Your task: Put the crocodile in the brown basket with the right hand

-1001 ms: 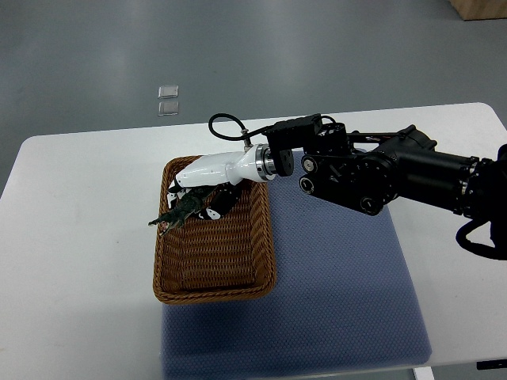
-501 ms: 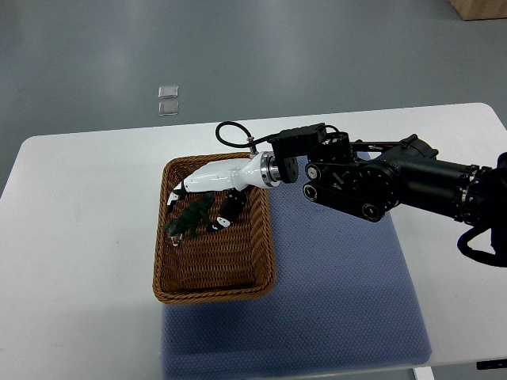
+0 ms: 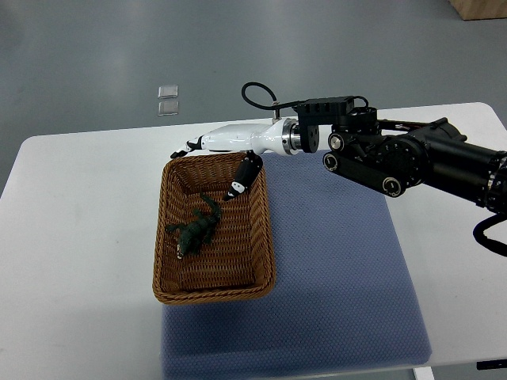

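Crocodile – a small, dark green, knobbly toy with splayed legs – lies flat on the woven floor of the brown basket, a little toward 9 o'clock of its centre. Its snout points to about 7 o'clock and its tail to 1 o'clock. The basket is a rectangular wicker tray with a thick braided rim. It sits on the 9 o'clock part of a blue mat that has a fine dimpled texture.

The right hand, a smooth white shell with black joints, hovers over the basket's 12 o'clock rim and holds nothing. Its fingers stretch toward 9 o'clock, and one black-and-white digit hangs loose over the 1 o'clock corner. A bulky black arm runs off toward 3 o'clock – a black cable loops above the wrist.
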You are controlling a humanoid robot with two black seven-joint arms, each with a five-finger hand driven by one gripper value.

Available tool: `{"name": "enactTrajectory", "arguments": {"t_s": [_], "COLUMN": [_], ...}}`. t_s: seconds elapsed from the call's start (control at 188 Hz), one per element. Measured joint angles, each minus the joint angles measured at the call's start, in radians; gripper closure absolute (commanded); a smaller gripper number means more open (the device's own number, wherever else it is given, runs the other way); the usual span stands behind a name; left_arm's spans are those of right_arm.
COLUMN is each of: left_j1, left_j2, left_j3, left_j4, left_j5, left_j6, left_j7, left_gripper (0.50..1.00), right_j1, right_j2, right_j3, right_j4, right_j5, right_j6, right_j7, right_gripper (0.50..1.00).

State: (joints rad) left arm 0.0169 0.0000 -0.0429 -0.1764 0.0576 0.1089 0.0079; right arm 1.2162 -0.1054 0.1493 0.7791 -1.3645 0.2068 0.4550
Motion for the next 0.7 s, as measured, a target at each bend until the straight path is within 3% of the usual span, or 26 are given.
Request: {"name": "enactTrajectory", "arguments": {"t_s": [0.229,0.554,0.698], "left_j1": [-0.005,-0.006,-0.006], "left_j2": [0.0,0.0,0.0], "left_j3": [-0.001,-0.002,-0.002], "left_j4": [0.0,0.0,0.0], "left_j5": [0.0,0.0,0.0], "left_j6": [0.0,0.0,0.0], "left_j7": [0.0,0.0,0.0], "left_gripper": [0.5,0.5,0.5], "right_j1": [-0.06,-0.187,-0.236], "right_j2": [-0.079,-0.176,-0.206], "right_j3": [0.135,0.278,0.304], "right_j4": [-0.036,-0.117,-0.181], "right_j5": [0.142,0.578,0.781], "right_j6": [0.001,-0.023,-0.067], "right_j7": [-0.038,-0.107,-0.114], "right_gripper": [0.589,0.589,0.589]}}
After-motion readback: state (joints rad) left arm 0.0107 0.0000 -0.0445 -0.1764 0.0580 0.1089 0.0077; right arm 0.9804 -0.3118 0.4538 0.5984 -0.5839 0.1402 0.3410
